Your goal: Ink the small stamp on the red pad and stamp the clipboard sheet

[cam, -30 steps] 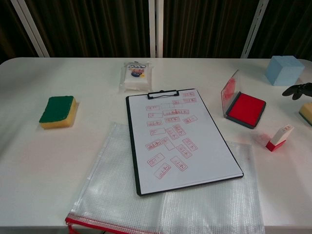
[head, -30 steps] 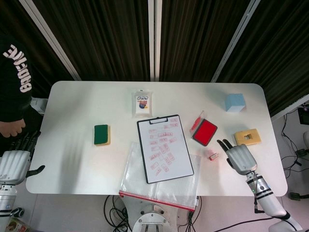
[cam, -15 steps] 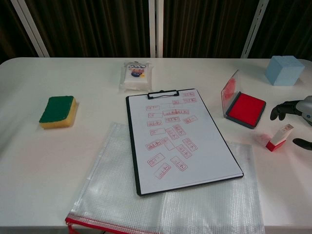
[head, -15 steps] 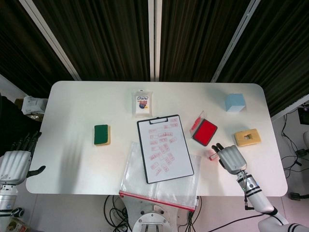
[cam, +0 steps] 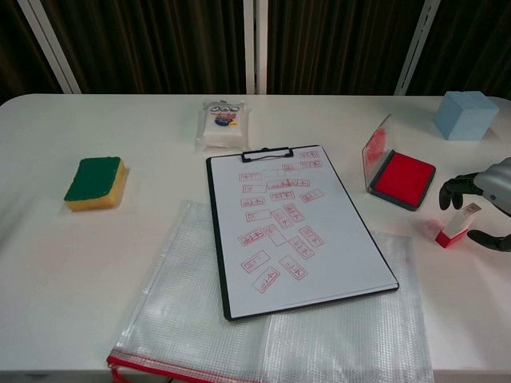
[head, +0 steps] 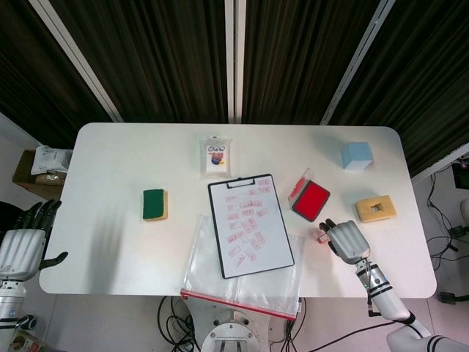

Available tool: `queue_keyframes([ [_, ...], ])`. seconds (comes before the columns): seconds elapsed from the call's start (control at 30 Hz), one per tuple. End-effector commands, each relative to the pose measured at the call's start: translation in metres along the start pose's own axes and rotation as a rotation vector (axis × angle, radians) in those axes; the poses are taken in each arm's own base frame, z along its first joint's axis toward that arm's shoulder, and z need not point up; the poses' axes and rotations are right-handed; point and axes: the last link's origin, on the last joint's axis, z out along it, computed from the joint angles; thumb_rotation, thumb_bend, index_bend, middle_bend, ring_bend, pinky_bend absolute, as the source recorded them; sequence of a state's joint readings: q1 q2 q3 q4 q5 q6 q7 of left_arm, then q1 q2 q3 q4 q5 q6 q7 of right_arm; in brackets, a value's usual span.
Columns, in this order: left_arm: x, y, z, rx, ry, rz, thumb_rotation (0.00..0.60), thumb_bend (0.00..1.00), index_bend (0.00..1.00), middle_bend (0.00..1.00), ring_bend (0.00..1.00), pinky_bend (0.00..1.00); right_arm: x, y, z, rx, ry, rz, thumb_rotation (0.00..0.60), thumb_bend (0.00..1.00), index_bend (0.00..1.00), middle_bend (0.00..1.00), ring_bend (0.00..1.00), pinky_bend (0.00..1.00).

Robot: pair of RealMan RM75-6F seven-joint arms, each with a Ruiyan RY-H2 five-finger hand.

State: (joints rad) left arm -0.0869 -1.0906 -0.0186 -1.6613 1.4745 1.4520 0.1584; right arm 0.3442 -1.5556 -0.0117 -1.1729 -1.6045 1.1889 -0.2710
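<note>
The small stamp (cam: 453, 227), white with a red base, stands tilted on the table right of the clipboard; in the head view only its tip (head: 322, 236) shows. My right hand (cam: 483, 201) arches over it, dark fingers (cam: 449, 191) behind it and the thumb in front, with gaps on both sides. The red ink pad (head: 312, 199) (cam: 402, 178) lies open, its clear lid up. The clipboard sheet (head: 249, 224) (cam: 291, 227) carries several red stamp marks. My left hand (head: 20, 246) hangs off the table's left edge, fingers spread and holding nothing.
A green sponge (head: 154, 204) lies at the left and a wrapped packet (head: 216, 156) behind the clipboard. A blue cube (head: 357, 155) and a yellow block (head: 377, 208) sit at the right. A clear mesh pouch (cam: 239, 335) lies under the clipboard's near end.
My right hand has moved left along the table from beside the yellow block until its fingers flank the stamp. The person at the far left has left the view.
</note>
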Motion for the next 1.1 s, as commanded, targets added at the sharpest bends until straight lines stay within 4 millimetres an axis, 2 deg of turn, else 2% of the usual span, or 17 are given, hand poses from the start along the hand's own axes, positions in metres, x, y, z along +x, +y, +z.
queue_keyframes([
  [0.03, -0.0002, 0.0, 0.0002, 0.0, 0.0, -0.001, 0.6, 0.0, 0.03, 0.06, 0.06, 0.15, -0.0008, -0.0011, 0.0005, 0.002, 0.007, 0.002, 0.6, 0.26, 0.41, 0.4, 0.74, 1.0],
  [0.6, 0.0001, -0.0017, -0.0002, 0.004, 0.003, -0.005, 0.6, 0.0, 0.03, 0.06, 0.06, 0.15, -0.0009, -0.0038, 0.0023, 0.005, 0.025, 0.008, 0.6, 0.26, 0.45, 0.43, 0.74, 1.0],
  [1.1, 0.0012, -0.0015, 0.0005, 0.0, 0.003, -0.004, 0.6, 0.0, 0.03, 0.06, 0.06, 0.15, -0.0011, -0.0052, 0.0045, 0.007, 0.034, -0.003, 0.6, 0.29, 0.53, 0.49, 0.74, 1.0],
])
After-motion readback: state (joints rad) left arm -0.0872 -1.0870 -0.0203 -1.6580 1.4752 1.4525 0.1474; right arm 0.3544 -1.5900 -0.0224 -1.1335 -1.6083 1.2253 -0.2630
